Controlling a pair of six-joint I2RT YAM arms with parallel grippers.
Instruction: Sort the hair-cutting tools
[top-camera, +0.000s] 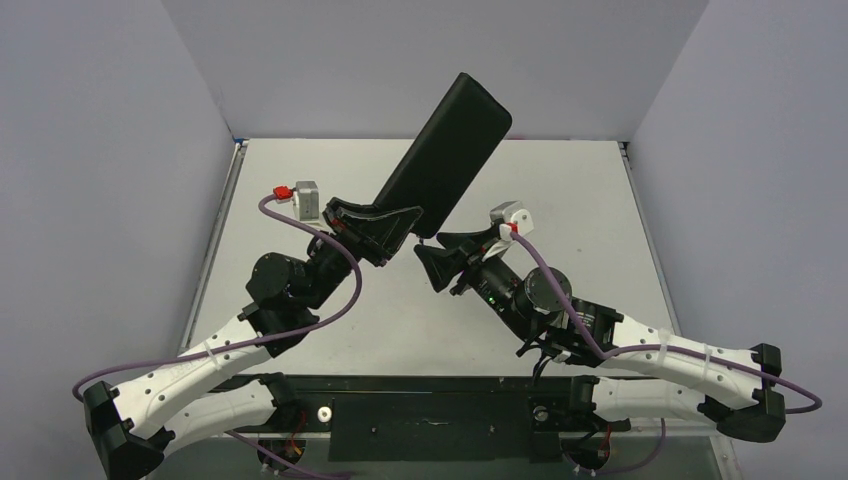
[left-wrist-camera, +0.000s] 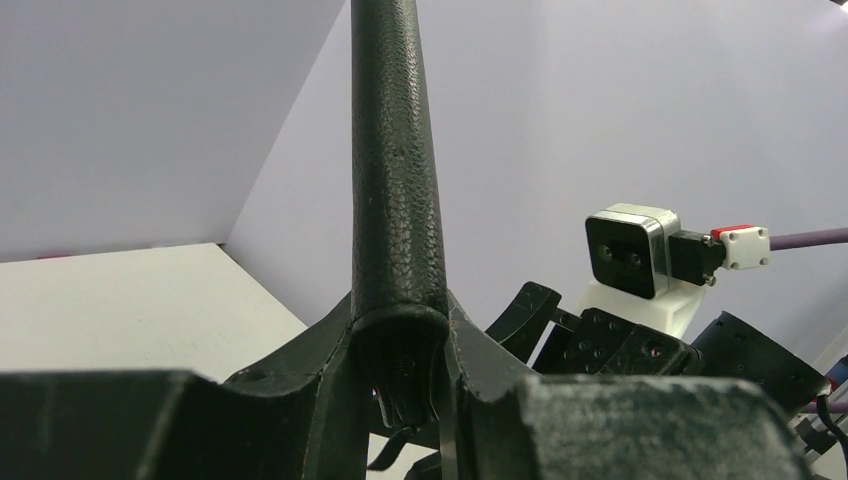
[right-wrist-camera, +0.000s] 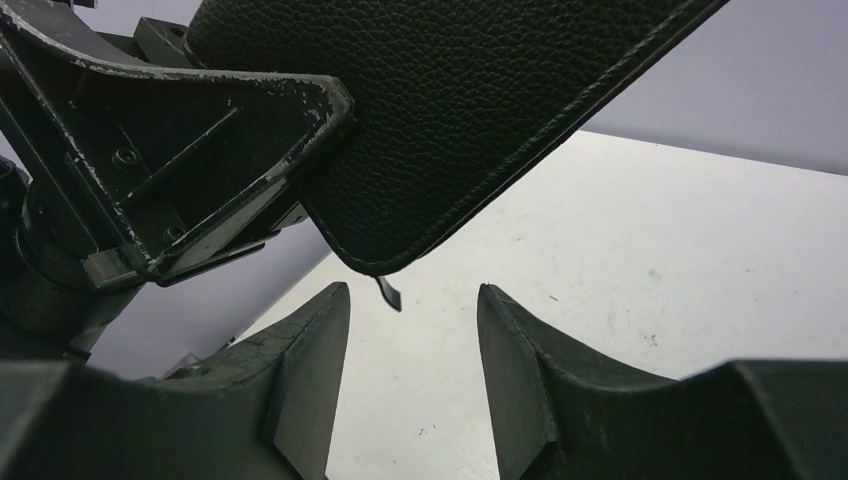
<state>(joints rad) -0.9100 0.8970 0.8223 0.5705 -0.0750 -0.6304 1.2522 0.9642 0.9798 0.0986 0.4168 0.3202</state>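
Top external: the black zip case (top-camera: 445, 150) was held up off the table (top-camera: 560, 190), tilted up and to the right, with its lower end clamped in the left gripper (top-camera: 385, 228). The right gripper (top-camera: 438, 262) was set just beside the case's lowest corner, apparently clear of it. Neither the scissors nor the comb could be seen, and whether they lay inside the case could not be told.

Left wrist: the case was seen edge-on, rising from between the fingers, which were pressed against both its faces.

Right wrist: the jaws were spread moderately wide with nothing between them. A small zip pull (right-wrist-camera: 388, 293) hung from the case's corner just above the gap, nearer the finger on the left of the view. The step in hand was judged to be the opening of the case. For this to be done well, the pull would need to be centred between the pads before closing, and the case clamped firmly against the drag of the zip.
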